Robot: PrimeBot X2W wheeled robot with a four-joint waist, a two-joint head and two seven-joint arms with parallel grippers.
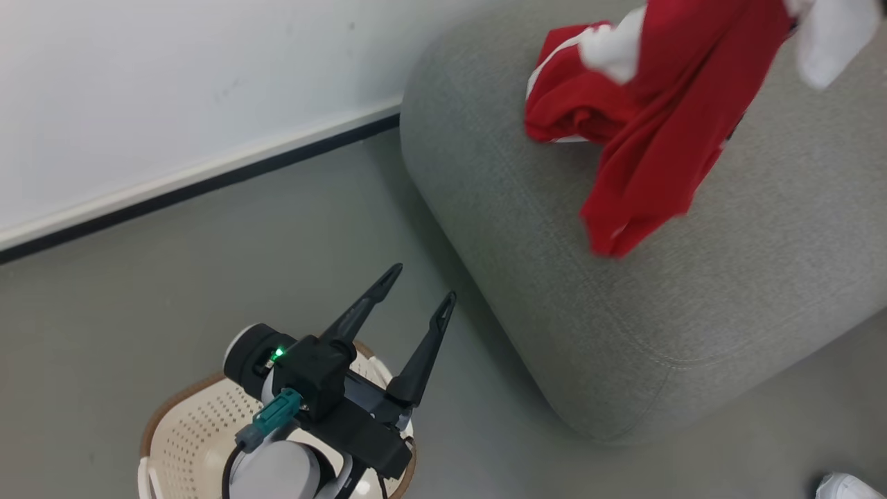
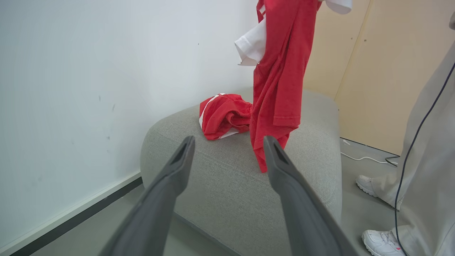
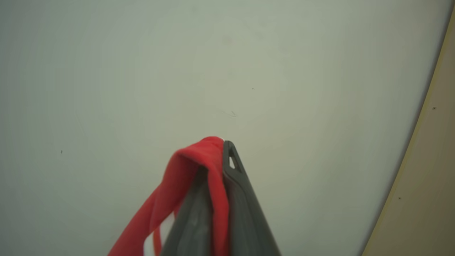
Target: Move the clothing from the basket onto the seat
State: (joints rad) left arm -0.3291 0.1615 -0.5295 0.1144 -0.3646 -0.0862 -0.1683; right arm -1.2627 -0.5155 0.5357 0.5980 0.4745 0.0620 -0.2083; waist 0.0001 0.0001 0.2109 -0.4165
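The clothing counts two red pieces: one lies crumpled (image 1: 565, 118) on top of the sofa (image 1: 693, 333) towards its far left corner, and the other, a long jersey (image 1: 658, 138) with white trim, hangs in the air just right of it, its lower end down near the cushion, though whether it touches I cannot tell. The right pincer (image 3: 218, 156) is clamped together on a fold of that jersey, with the cloth looped over one fingertip. The likely trouble is there: when the pincer parts, the loop may catch on the finger and the jersey go along with the arm instead of dropping. Let go while it hangs this long, it could also slide off the sofa's rounded edge to the floor. The left pincer (image 1: 423, 282) stands wide apart and holds nothing, above the one basket (image 1: 187, 423) on the floor near left of the sofa. What shows of the basket's inside is bare, the rest hidden by the arm. One sofa, two pincers, and a person's two white shoes (image 2: 380, 241) on the floor at the right
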